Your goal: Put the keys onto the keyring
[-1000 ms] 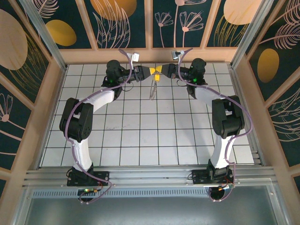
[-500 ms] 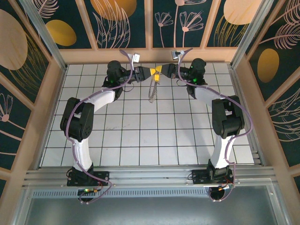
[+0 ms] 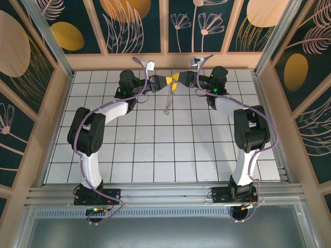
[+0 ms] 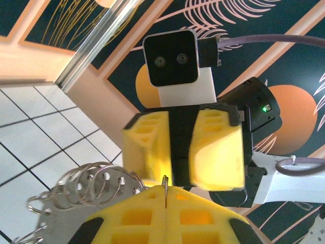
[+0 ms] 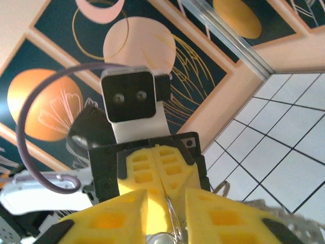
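The left gripper (image 3: 168, 80) and the right gripper (image 3: 179, 77) are seen from above brought tip to tip over the far edge of the tiled table (image 3: 155, 150), about midway between its far corners and raised above the tiles. The keyring (image 3: 168, 101) is hung from that meeting point, its thin silvery loop trailing down and toward the near edge of the table. In the left wrist view the left gripper (image 4: 165, 202) is clenched, and a thin wire of the keyring (image 4: 86, 185) is pinched upright between its yellow fingers (image 4: 132, 221), while the coiled loops are spread out to the left of them. The right gripper (image 4: 180, 152) is faced directly opposite, with a dark gap shown between its two yellow pads. In the right wrist view the right gripper (image 5: 166, 203) is parted, and a strand of the keyring (image 5: 174, 218) is seen standing in the gap; whether it is touched by either finger cannot be told. Beyond it, the left gripper (image 5: 161, 170) is shown pressed shut.
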`<state>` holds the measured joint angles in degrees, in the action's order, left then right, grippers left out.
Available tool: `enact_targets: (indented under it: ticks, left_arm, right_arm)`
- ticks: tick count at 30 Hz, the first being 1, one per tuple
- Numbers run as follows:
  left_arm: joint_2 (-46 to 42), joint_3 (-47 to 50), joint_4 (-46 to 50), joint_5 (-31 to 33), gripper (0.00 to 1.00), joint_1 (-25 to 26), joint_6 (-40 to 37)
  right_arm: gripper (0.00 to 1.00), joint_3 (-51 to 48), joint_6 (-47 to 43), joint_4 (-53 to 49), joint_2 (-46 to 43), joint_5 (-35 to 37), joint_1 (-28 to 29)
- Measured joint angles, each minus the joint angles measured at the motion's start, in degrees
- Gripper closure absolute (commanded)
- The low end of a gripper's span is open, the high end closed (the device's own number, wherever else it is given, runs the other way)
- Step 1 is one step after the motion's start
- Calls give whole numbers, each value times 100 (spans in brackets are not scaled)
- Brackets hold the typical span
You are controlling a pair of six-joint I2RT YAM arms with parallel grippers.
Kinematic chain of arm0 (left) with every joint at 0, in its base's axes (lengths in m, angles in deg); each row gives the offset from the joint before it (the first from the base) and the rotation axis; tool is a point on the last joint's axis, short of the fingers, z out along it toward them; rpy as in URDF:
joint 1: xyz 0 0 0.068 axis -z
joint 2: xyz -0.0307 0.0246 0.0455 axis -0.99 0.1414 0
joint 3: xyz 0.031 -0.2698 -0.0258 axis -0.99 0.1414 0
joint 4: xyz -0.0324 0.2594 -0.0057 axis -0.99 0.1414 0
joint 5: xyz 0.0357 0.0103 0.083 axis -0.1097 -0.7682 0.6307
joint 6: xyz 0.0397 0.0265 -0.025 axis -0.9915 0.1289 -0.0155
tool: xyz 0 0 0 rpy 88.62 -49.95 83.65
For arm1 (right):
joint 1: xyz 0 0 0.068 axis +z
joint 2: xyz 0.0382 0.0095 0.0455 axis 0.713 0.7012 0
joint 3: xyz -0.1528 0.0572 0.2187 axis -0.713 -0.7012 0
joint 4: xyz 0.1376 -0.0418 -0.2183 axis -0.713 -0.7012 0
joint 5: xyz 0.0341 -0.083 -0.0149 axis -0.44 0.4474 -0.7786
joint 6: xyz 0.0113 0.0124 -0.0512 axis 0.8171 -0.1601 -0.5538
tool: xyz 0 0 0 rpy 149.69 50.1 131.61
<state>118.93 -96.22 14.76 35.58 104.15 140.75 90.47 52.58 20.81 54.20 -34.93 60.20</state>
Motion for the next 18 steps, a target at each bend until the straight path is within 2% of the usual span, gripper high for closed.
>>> enact_targets:
  ticks: [6, 10, 18]
  left_arm:
    - [0, 199, -249, 125, 100, 7, 236]
    - [0, 262, -352, 125, 100, 7, 313]
    - [-68, 396, -422, 57, 100, 31, 400]
  right_arm:
    - [59, -1005, -33, 197, -675, 291, -391]
    - [55, -1569, -155, 407, -1110, 470, -433]
    - [53, -2201, -485, 894, -1224, 501, -391]
